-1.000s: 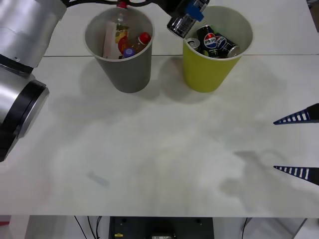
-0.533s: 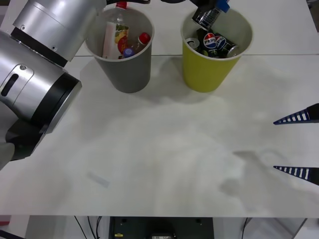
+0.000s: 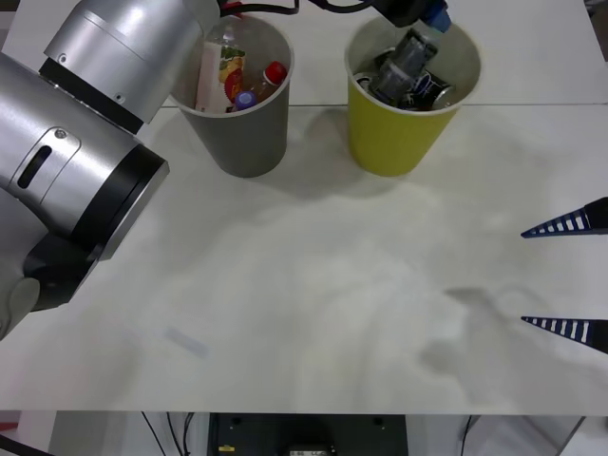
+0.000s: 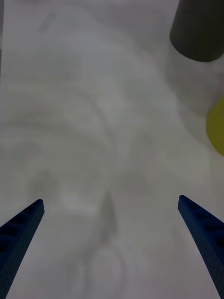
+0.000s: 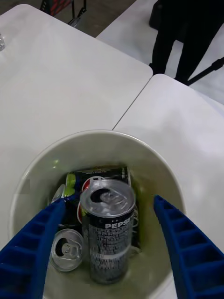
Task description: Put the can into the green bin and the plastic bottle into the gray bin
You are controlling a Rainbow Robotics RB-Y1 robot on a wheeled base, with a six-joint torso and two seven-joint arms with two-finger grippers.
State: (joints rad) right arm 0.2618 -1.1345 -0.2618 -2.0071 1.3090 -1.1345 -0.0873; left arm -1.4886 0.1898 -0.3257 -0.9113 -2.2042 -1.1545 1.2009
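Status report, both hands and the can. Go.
Left hand open over the green bin, can released, inside the bin on other cans. Right hand open, idle above the table. Nothing in the way.

Off-task items on your white bench [image 3: 313, 313]

You have bottles [image 3: 249, 87] with red caps standing together; black Pepsi cans [image 5: 105, 180] lie piled elsewhere.
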